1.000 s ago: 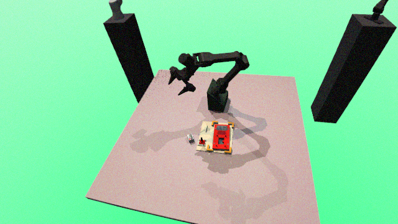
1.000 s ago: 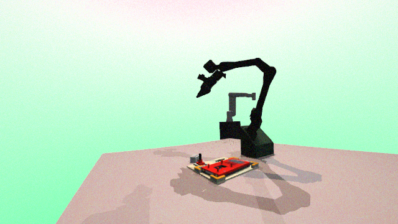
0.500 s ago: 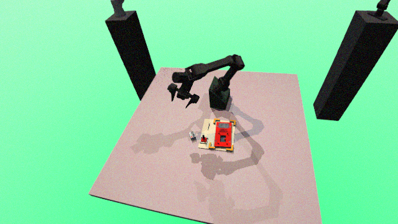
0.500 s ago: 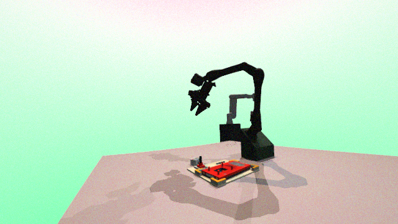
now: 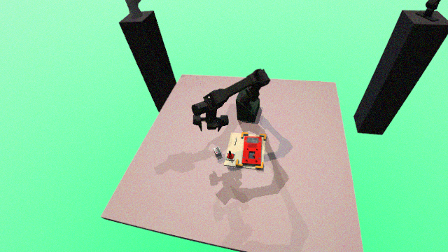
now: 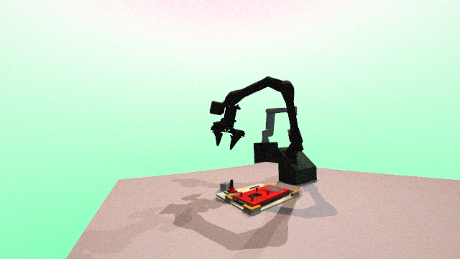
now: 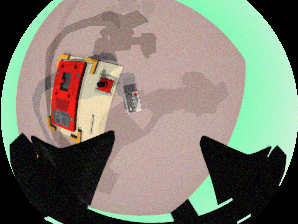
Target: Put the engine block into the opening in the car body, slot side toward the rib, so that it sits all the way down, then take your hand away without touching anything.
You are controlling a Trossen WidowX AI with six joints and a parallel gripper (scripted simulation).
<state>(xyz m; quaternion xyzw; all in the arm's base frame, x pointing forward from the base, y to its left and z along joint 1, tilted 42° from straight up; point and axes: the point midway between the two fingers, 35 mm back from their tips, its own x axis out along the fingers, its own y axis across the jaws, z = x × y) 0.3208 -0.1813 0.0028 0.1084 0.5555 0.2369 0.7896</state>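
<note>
The engine block (image 5: pixel 217 152) (image 6: pixel 224 186) (image 7: pixel 132 101), small and grey with a red spot on it in the wrist view, lies on the table just beside the cream board. The red car body (image 5: pixel 252 146) (image 6: pixel 277 194) (image 7: pixel 75 90) lies on that board between orange corner pieces. Its dark opening (image 5: pixel 251 155) (image 6: pixel 254 196) (image 7: pixel 65 81) shows nothing seated in it that I can make out; the rib is too small to tell. My gripper (image 5: pixel 210 130) (image 6: pixel 224 147) (image 7: pixel 159 139) is open and empty, pointing down high above the table, touching nothing.
The cream board (image 5: pixel 231 143) (image 7: pixel 101 107) also bears a red piece with an upright black handle (image 5: pixel 229 153) (image 6: pixel 231 184) (image 7: pixel 101 84), on the side near the block. Short pins stand up from the car body. Two dark pillars (image 5: pixel 147 56) (image 5: pixel 395 70) stand beyond the table.
</note>
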